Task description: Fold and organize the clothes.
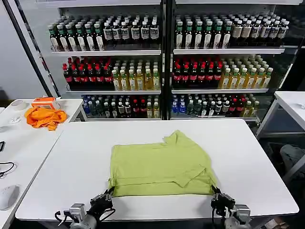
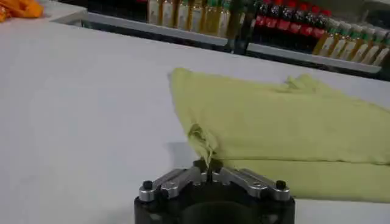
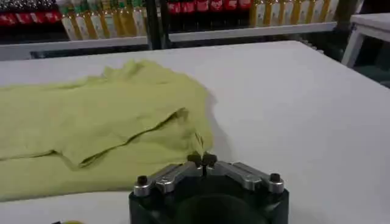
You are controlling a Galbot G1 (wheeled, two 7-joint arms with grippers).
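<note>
The clothes are one lime T-shirt (image 1: pixel 159 164) lying partly folded in the middle of the white table (image 1: pixel 248 162), with a sleeve bunched up at its far side. My left gripper (image 1: pixel 108 193) is at the shirt's near left corner. In the left wrist view the left gripper (image 2: pixel 207 164) is shut on a pinch of the T-shirt (image 2: pixel 274 122) hem. My right gripper (image 1: pixel 215 194) is at the near right corner. In the right wrist view the right gripper (image 3: pixel 201 159) is shut on the corner of the T-shirt (image 3: pixel 97 115). The shirt's print is hidden.
An orange cloth (image 1: pixel 45 117) and an orange box (image 1: pixel 44 101) lie on the table to the left, where a mouse (image 1: pixel 8 196) sits near the front. Shelves of bottles (image 1: pixel 162 67) stand behind. Another white table (image 1: pixel 293 105) is at the right.
</note>
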